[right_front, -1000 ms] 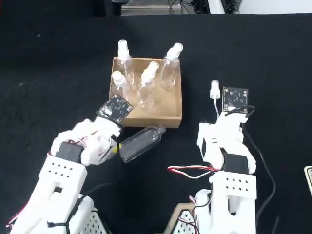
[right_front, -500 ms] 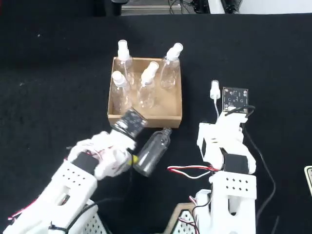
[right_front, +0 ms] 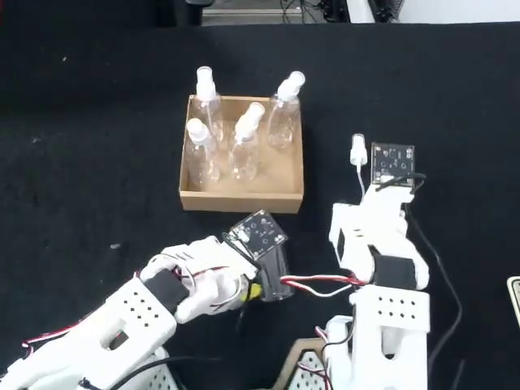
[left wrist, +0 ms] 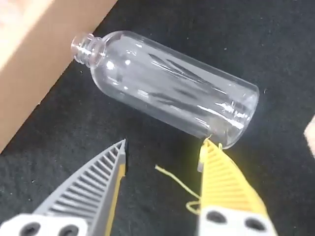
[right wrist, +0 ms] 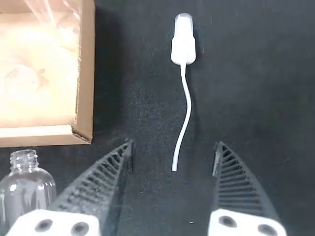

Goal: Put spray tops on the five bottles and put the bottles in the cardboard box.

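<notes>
Box: a cardboard box (right_front: 280, 175) stands on the black table (right_front: 97, 122), toward 11 o'clock from the table's middle.
Capped bottles: four clear bottles (right_front: 246, 150) with white spray tops stand upright inside the box.
Open bottle: a clear bottle without a top (left wrist: 167, 88) lies on its side on the cloth at 6 o'clock of the box, neck towards the box wall.
Spray top: a loose white spray top (right wrist: 183, 46) lies flat at 3 o'clock of the box, well apart from it, its thin tube trailing towards the right arm.
Left gripper: the left gripper (left wrist: 163, 143) is released, jaws spread. The open bottle lies just past the tips, the yellow one at the bottle's base, nothing grasped.
Right gripper: the right gripper (right wrist: 173, 144) is released too, jaws wide. The tube's end lies between the tips, touching neither.
</notes>
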